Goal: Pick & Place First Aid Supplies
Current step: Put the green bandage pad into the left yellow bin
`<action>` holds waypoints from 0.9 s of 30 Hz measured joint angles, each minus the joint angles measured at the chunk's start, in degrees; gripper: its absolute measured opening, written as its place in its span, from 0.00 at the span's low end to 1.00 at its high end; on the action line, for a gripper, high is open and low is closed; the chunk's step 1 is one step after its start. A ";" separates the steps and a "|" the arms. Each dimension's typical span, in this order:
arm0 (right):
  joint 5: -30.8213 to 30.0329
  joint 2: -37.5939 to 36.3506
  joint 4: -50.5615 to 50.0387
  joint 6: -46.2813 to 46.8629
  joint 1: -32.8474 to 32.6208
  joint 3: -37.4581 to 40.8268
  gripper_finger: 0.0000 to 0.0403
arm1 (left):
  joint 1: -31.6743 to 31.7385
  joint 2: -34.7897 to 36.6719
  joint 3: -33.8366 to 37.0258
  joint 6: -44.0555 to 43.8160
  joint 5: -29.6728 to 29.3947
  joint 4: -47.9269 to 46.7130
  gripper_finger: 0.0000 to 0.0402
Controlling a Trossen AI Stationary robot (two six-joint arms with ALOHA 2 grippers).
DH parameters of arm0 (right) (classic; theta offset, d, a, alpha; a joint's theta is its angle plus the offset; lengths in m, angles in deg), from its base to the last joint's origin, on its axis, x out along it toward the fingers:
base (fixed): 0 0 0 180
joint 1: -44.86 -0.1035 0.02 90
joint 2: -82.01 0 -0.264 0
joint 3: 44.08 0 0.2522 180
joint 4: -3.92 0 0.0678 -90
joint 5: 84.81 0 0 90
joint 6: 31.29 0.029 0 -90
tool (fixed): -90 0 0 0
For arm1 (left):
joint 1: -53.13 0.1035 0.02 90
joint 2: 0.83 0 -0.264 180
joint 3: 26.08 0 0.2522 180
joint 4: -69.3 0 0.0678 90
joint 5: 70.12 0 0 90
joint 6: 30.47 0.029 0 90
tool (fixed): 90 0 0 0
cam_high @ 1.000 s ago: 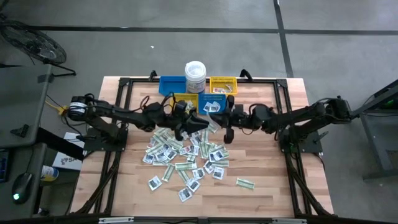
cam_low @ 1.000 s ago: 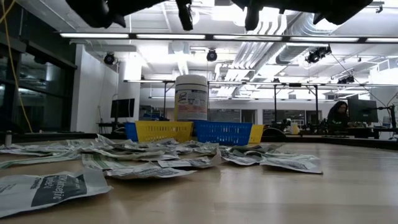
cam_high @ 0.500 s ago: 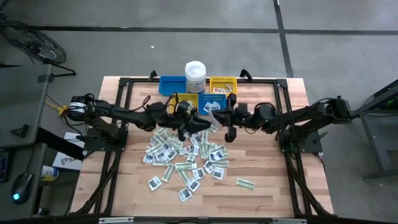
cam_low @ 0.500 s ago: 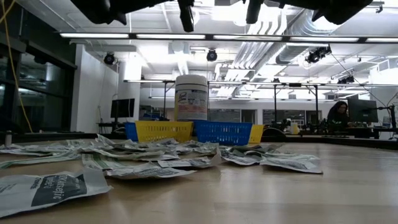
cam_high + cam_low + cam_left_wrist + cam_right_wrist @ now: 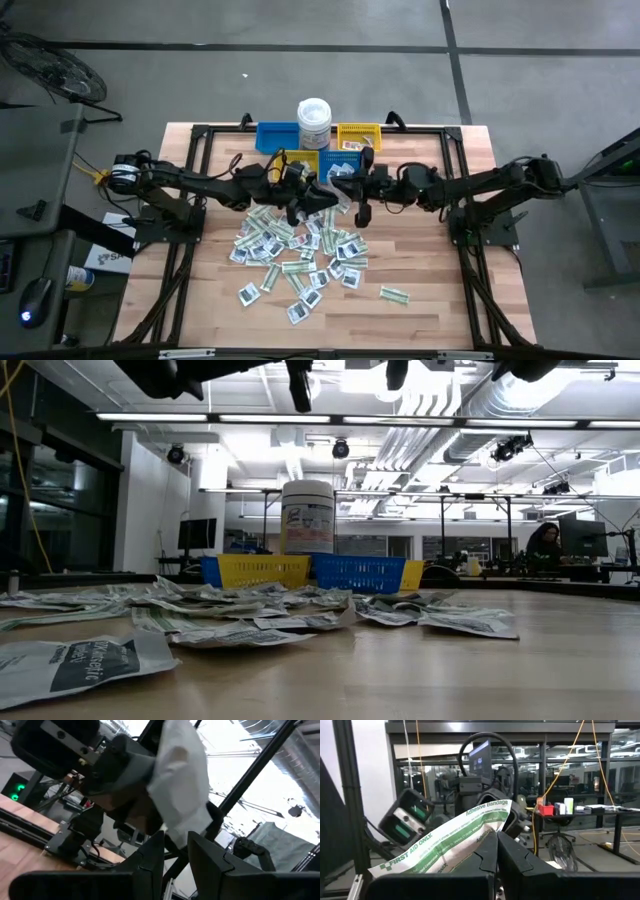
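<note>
Many first aid supplies (image 5: 295,248) lie flat in a loose heap on the wooden table (image 5: 430,270). Both arms hang above the heap, near the bins, with their grippers pointing at each other and tipped slightly up. My left gripper (image 5: 175,851), which the high view shows over the heap (image 5: 318,196), is part open and empty. My right gripper (image 5: 496,842), which the high view shows opposite it (image 5: 352,188), is shut on a green-and-white bandage strip (image 5: 445,840). My left gripper has nothing between its two fingers. The strip in my right gripper is past the fingertips, lifted clear of the table. My right gripper pinches the strip's long edge near one end (image 5: 492,827) between its two fingers. The strip lies across the fingers, and most of its length slants away to one side. It is lifted clear of the table.
A blue bin (image 5: 276,135), a yellow bin (image 5: 358,135), a second yellow bin (image 5: 298,160) and a second blue bin (image 5: 342,160) stand at the back, with a white lidded tub (image 5: 314,122) between them. One strip (image 5: 394,294) lies apart at the near right. A person (image 5: 545,542) sits far behind the table.
My right gripper has risen a little and gone toward my left gripper, with the strip still in its fingers.
</note>
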State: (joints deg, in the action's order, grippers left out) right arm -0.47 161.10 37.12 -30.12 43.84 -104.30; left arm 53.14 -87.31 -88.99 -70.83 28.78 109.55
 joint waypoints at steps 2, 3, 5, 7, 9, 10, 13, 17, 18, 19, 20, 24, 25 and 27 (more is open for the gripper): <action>-0.01 0.00 -0.64 0.03 0.24 0.00 0.00 | -0.01 0.00 0.00 0.00 0.86 0.52 0.22; -0.01 0.00 -1.08 0.11 0.31 0.00 0.00 | -0.02 0.00 0.02 0.00 1.08 1.12 0.22; -0.07 0.00 -1.60 0.09 0.33 0.00 0.00 | -0.02 0.00 0.02 0.00 1.08 3.00 0.22; -0.19 0.00 -1.62 0.04 0.31 0.00 0.00 | -0.02 0.00 0.02 0.00 1.10 4.51 0.22; -0.20 0.00 -1.80 0.20 0.31 0.00 0.00 | -0.02 0.00 0.02 0.00 1.16 4.97 0.22; -0.20 0.00 -2.00 0.19 0.31 0.00 0.00 | -0.02 0.00 0.02 0.00 1.18 5.01 0.22; -0.20 0.02 -2.09 0.20 0.29 0.00 0.00 | -0.02 0.00 0.02 -0.02 3.02 4.97 0.22; -0.44 0.02 -1.69 0.00 0.29 0.00 0.00 | -0.10 0.00 0.03 -0.30 5.01 3.78 0.22; -0.44 0.02 -1.70 0.01 0.30 0.00 0.00 | -0.11 0.00 0.04 -0.28 5.06 3.66 0.22; -0.44 0.02 -1.69 0.02 0.31 0.00 0.00 | -0.11 0.00 0.04 -0.10 4.75 3.71 0.22; -0.42 0.02 -1.65 0.02 0.31 0.00 0.00 | -0.07 0.00 0.04 0.11 4.16 3.79 0.22; -0.85 0.02 -0.28 -0.07 0.31 0.00 0.00 | -0.02 0.00 0.04 1.15 2.65 2.45 0.22; -0.85 0.02 -0.04 -0.11 0.31 0.00 0.00 | -0.02 0.00 0.04 1.17 2.52 2.09 0.22; -0.84 0.02 0.00 -0.13 0.31 0.00 0.00 | -0.02 0.00 0.04 1.20 2.57 1.76 0.22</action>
State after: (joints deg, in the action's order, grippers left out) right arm -1.31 161.12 37.12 -30.25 44.15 -104.30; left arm 53.12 -87.31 -88.95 -69.63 31.36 111.31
